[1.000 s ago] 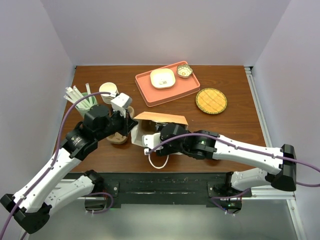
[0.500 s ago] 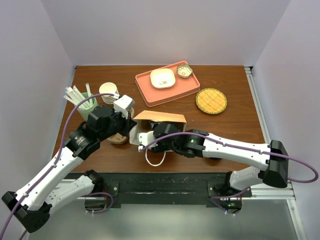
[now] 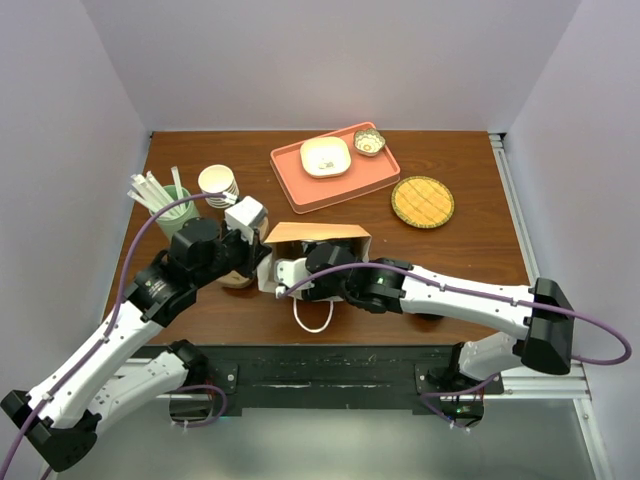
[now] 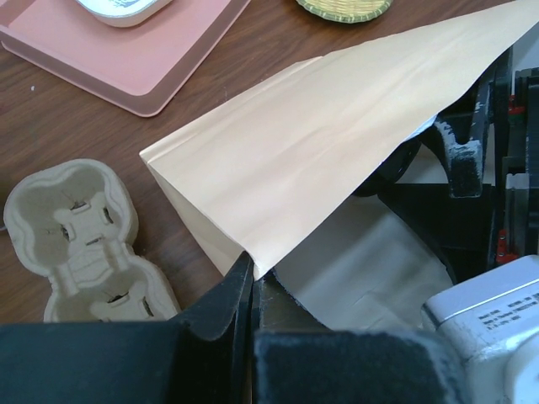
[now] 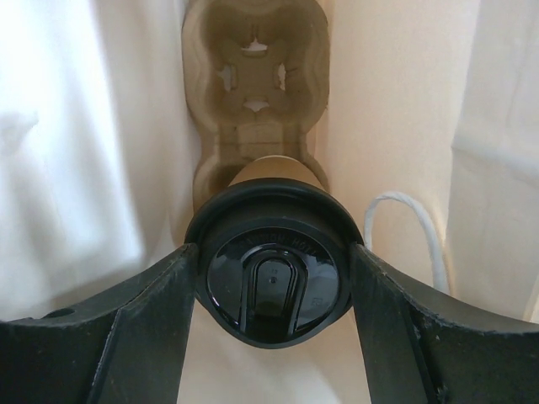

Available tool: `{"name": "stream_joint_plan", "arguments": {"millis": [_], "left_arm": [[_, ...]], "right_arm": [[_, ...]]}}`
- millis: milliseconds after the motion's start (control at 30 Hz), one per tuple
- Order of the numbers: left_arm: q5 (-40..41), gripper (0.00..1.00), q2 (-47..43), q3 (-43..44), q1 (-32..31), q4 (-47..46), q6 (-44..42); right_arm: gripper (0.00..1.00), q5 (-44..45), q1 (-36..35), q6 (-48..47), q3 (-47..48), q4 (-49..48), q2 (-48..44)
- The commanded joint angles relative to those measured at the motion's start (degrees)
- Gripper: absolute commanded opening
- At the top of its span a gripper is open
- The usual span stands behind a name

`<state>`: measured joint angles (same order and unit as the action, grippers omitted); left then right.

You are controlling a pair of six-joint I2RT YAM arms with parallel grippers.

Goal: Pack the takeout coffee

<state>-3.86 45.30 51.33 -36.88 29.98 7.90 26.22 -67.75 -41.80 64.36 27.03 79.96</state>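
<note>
The task is judged well advanced but not finished. Towards the worktop's near edge, the takeout coffee [image 5: 271, 295] is clasped at its black lid between the spread fingers of the right claw [image 5: 271, 257]. That claw is reached into the open mouth of the brown paper bag [image 4: 337, 143], and bag paper is seen on both sides of the cup. The cup is not yet let go.

Just left of it, the left claw [image 4: 251, 268] is pinched tight on the bag's rim, so the mouth is held open. A pulp carrier [image 4: 84, 244] lies on the worktop just beside the bag. A like carrier is seen past the cup from the right wrist, and whether it is the same one, or whether the cup is seated in it, cannot be told.

Setting down, release and withdrawal are judged to remain. Further back, the pink tray [image 3: 300, 190] and woven mat [image 3: 422, 201] lie near the far edge, well apart from the bag.

Against the earlier frame, the right arm is found reached further left, with its claw deeper in the bag's mouth. The bag and the left claw's pinch are little changed.
</note>
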Motion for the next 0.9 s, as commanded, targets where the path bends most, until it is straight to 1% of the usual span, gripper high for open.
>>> {"name": "stream_joint_plan", "arguments": {"millis": [0, 100, 167, 233, 467, 867], "left_arm": [[-1.24, 0.00, -1.00, 0.17, -0.12, -2.46, -0.96], [-1.85, 0.00, -1.26, 0.35, -0.12, -3.08, -1.05], [-2.29, 0.00, -1.44, 0.44, -0.21, -3.17, -1.05], [-2.73, 0.00, -1.62, 0.35, -0.21, -3.26, -0.78], [-3.88, 0.00, -2.06, 0.35, -0.12, -3.79, -0.61], [-5.46, 0.00, -2.58, -0.09, -0.12, -4.14, -0.34]], "right_arm": [[0.47, 0.68, 0.60, -0.56, 1.29, -1.19, 1.77], [0.47, -1.17, 0.60, 0.22, 3.39, 1.18, 2.74], [0.47, -1.08, 0.51, 1.54, 4.98, 4.07, 3.79], [0.47, -0.47, 0.60, 1.55, 5.25, 4.26, 3.80], [0.47, 1.29, 0.60, -0.03, 3.41, 0.41, 3.97], [0.46, 2.87, 0.60, 0.40, 0.42, -5.05, 5.29]]}}
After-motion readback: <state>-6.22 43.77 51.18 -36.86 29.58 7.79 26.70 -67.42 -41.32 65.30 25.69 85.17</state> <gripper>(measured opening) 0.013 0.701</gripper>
